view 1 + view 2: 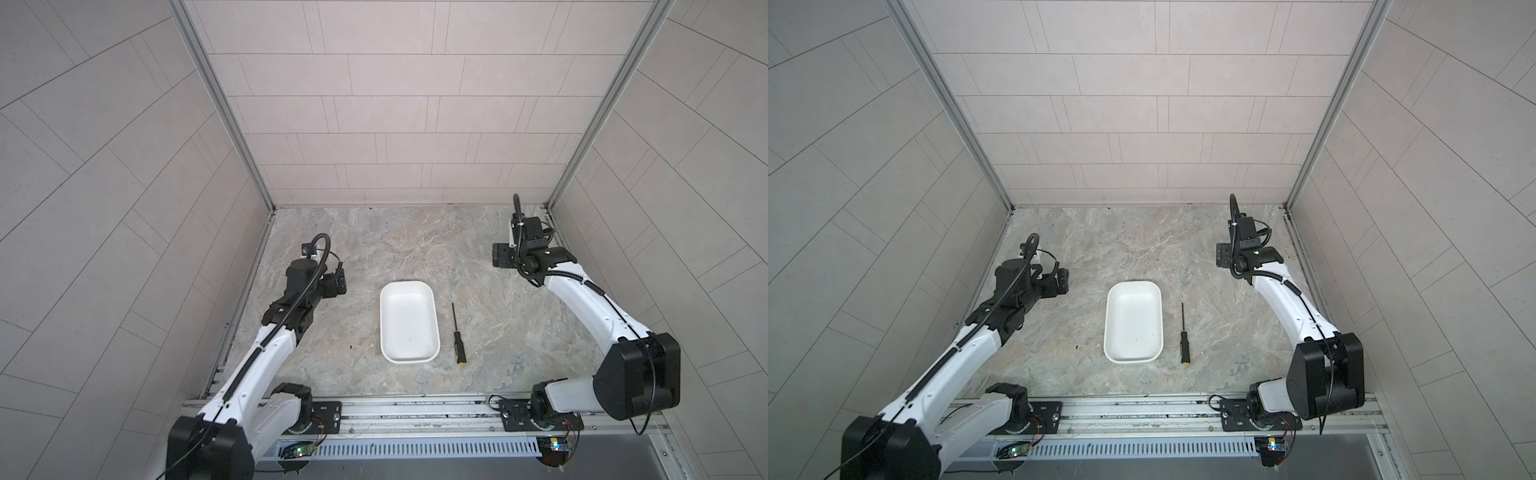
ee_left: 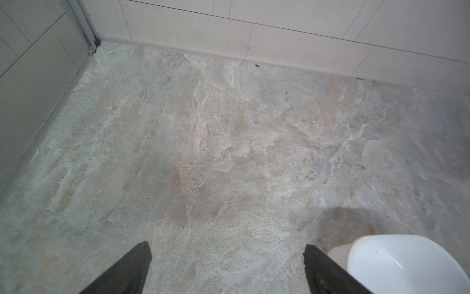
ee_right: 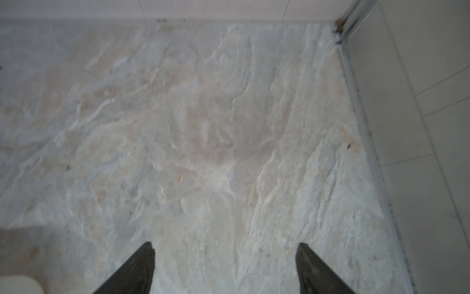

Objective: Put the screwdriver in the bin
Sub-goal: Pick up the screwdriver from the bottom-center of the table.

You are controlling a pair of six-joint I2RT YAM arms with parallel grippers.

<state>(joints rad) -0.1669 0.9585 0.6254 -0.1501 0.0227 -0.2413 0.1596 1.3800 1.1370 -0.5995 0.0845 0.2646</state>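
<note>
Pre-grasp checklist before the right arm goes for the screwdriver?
1. Screwdriver flat on table, beside bin, not touching: ok.
2. Bin empty: ok.
3. Right gripper open, empty: ok.
4. Right gripper above screwdriver: not ok, it is near the far right corner.
5. Left gripper open, apart from bin: ok.
6. Enough room for fingers between screwdriver and bin: cannot tell.
</note>
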